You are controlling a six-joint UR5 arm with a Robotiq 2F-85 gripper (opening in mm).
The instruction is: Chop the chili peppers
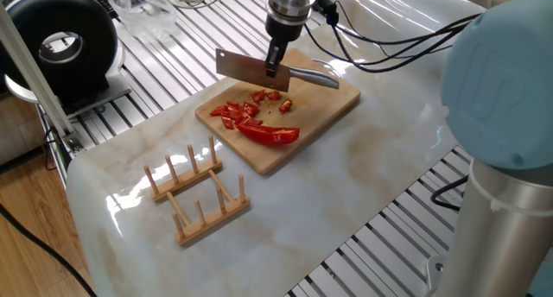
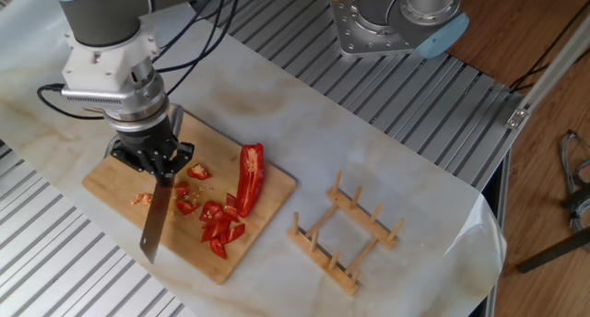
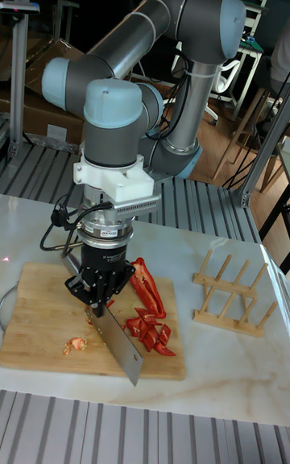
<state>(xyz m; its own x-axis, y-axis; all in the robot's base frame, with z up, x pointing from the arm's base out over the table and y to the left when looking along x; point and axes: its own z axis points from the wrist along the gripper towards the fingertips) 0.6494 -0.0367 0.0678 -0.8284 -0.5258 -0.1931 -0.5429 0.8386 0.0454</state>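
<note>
Marble-look tabletop (image 1: 346, 185) bears a bamboo cutting board (image 1: 333, 98).

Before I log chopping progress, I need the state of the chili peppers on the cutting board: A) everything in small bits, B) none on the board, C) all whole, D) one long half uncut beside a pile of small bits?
D: a long chili half lies intact beside the chopped bits on the cutting board.

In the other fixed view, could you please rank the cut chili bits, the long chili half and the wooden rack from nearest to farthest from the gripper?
1. Cut chili bits, just right of the gripper, on the board.
2. Long chili half, farther right.
3. Wooden rack, off the board.
</note>
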